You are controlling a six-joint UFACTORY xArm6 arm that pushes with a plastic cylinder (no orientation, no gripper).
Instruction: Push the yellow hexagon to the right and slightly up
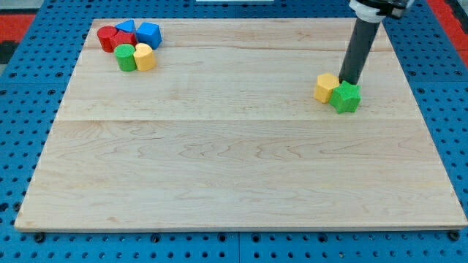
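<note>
The yellow hexagon (326,87) sits at the right part of the wooden board (234,168), touching a green star-shaped block (345,97) on its right and slightly below. My tip (347,82) comes down just behind the two blocks, above the green block and at the hexagon's upper right, close to or touching both.
A cluster of blocks sits at the board's top left: two red blocks (110,36), two blue blocks (126,28) (148,33), a green block (126,57) and a yellow block (145,56). Blue pegboard (22,88) surrounds the board.
</note>
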